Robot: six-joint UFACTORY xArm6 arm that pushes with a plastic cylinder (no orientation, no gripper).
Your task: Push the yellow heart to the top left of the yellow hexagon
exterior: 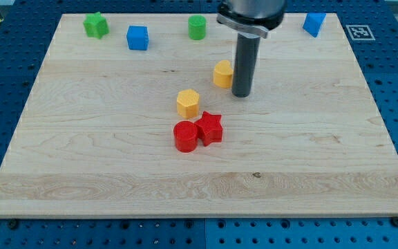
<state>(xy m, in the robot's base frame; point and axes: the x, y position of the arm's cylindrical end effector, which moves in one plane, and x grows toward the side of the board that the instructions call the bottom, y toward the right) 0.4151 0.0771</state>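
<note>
The yellow heart [222, 73] lies a little above the board's middle. My tip [242, 94] rests on the board right beside it, at its right side, touching or nearly touching. The yellow hexagon [188, 103] lies below and to the left of the heart, a short gap apart. The heart is up and to the right of the hexagon.
A red cylinder [184, 136] and a red star [211, 128] touch each other just below the hexagon. Along the top edge lie a green star [95, 25], a blue cube [137, 37], a green cylinder [197, 28] and a blue block [314, 23]. The wooden board [81, 159] sits on a blue table.
</note>
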